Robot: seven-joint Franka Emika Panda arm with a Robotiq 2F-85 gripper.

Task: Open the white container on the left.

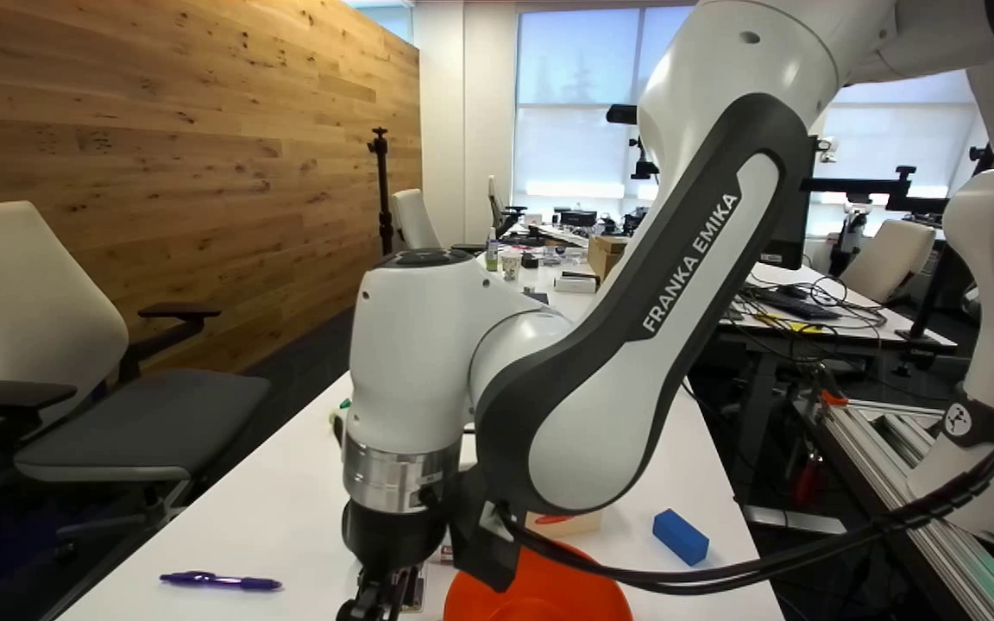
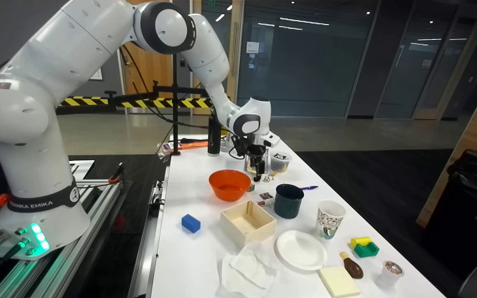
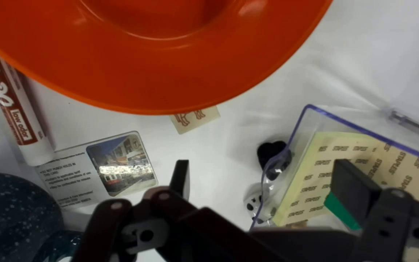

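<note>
A pale translucent tub (image 2: 280, 160) with a dark label on its lid stands at the far end of the table in an exterior view. It looks closed; no plainly white container shows. My gripper (image 2: 257, 176) hangs beside it, over a clear box. In the wrist view my gripper (image 3: 266, 182) is open with nothing held. The clear box (image 3: 355, 127) has a purple edge and yellow paper in it, and lies under the right finger. A black heart (image 3: 269, 153) and a black-spotted white toy (image 3: 254, 204) lie at its edge, between the fingers.
An orange bowl (image 2: 228, 193) stands near the gripper, with a dark mug (image 2: 288, 203), a marker (image 3: 11, 105) and a card (image 3: 122, 165). A wooden box (image 2: 236, 231), blue block (image 2: 191, 223), paper cup (image 2: 328, 219) and plate (image 2: 300, 250) lie further off. A black bottle (image 2: 213, 136) stands behind.
</note>
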